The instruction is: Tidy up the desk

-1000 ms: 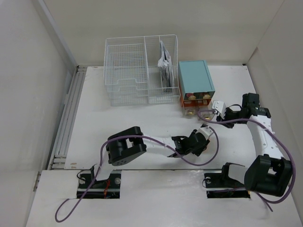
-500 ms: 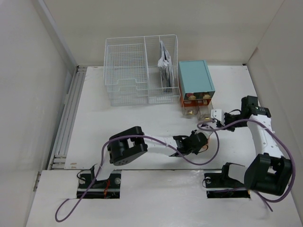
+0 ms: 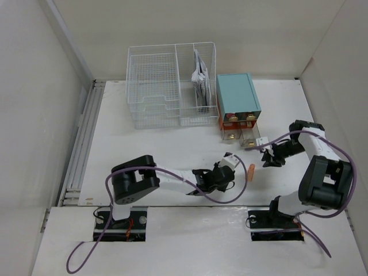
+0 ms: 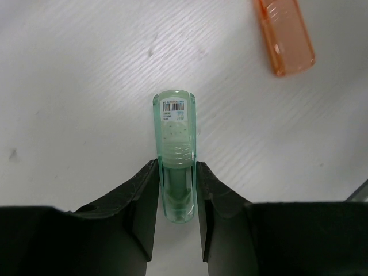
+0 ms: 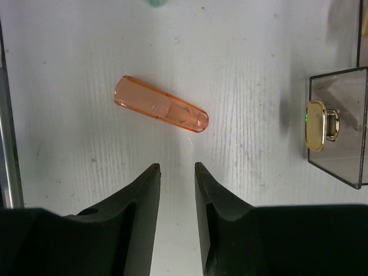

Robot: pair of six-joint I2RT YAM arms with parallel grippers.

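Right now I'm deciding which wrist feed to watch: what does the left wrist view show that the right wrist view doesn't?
Only left wrist: the left gripper shut on a green tube with a barcode label. Only right wrist: the open right gripper and a clear drawer with a gold handle. Both: the orange cap lying loose on the desk.

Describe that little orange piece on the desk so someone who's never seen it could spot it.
On the white desk, look in front of the teal drawer box, in the gap between the two arms. The orange piece lies loose there: a short see-through tube, unlike the pale green tube clamped in the left arm's fingers.
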